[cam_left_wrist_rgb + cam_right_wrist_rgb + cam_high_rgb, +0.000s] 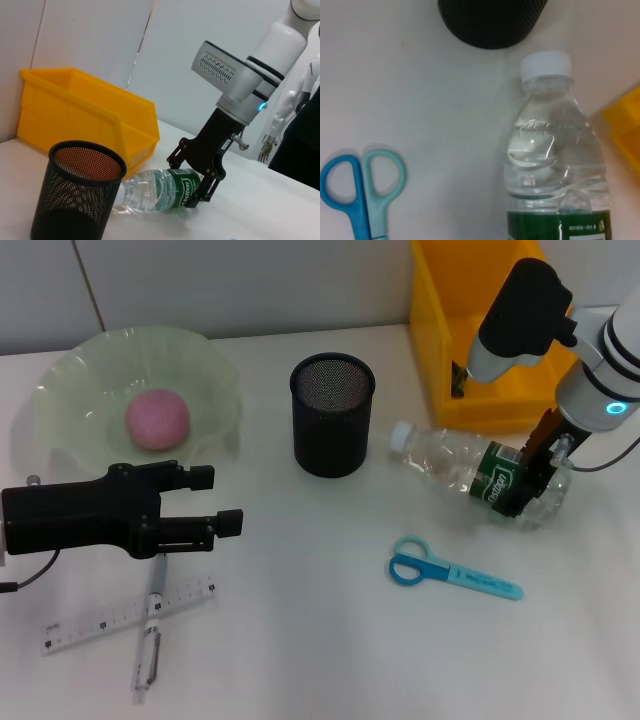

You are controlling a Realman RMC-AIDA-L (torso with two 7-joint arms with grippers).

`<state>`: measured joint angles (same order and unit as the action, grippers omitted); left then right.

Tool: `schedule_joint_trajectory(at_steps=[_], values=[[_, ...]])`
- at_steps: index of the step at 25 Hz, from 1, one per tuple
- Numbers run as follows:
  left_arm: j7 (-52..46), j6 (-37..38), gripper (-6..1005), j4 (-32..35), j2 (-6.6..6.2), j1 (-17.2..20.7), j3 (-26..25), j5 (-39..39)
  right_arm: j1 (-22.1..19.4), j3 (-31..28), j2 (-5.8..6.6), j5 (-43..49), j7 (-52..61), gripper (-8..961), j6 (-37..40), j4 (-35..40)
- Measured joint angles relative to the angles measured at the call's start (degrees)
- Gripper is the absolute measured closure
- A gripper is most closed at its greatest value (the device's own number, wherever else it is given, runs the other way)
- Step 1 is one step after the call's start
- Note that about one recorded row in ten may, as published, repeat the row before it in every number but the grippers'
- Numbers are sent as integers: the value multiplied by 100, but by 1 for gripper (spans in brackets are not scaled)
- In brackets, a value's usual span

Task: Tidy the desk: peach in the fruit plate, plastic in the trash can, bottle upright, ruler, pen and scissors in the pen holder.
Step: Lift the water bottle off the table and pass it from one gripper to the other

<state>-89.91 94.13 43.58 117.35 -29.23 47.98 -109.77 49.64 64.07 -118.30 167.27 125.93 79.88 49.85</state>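
Bottle [470, 468] on its side on desk [320, 640], w/ my right gripper [528, 480] clamped round the green-label band near its base end. Left wrist view shows what head view can't: both black fingers [206, 189] straddle the label from above, closed onto it, bottle lying flat, unlifted. Right wrist view gives no fingers at all, only clear bottle body, white cap [545, 65] and top of label, plus rim of pen holder [490, 20] beyond cap and scissors [362, 192] handles off to one side. Long axis in head view runs from cap at upper left, close to pen holder [332, 412], down-right to base just in front of yellow trash can [470, 330]. Cap points toward pen holder, near but not touching. Scissors [450, 572] lie on desk nearer me than bottle, apart from it, handles toward my left. Peach [157, 420] sits in green fruit plate [70, 380] at far left. My left gripper [215, 502] hovers in front of plate, fingers apart, holding nothing, over top end of pen [150, 640]. Ruler [125, 615] lies crossed w/ pen at near left. Which one is on top — can't tell.
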Motion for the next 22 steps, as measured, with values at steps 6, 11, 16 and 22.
schedule_joint_trajectory(at_steps=[6, 11, 16, 22], values=[[0, -16, 165, -6, -5, -9, 1, 0, 18, 0, 0, -1, 0, 189, -62, -77], [0, -25, 165, 3, -15, -16, 1, -1, 12, -1, 0, -3, 1, 189, -114, -156], [0, -27, 165, 8, -19, -19, 1, -1, 13, 0, 0, -3, 1, 189, -155, -221], [0, -34, 165, 11, -19, -22, 1, -1, 8, 0, 0, -4, 2, 189, -157, -230]])
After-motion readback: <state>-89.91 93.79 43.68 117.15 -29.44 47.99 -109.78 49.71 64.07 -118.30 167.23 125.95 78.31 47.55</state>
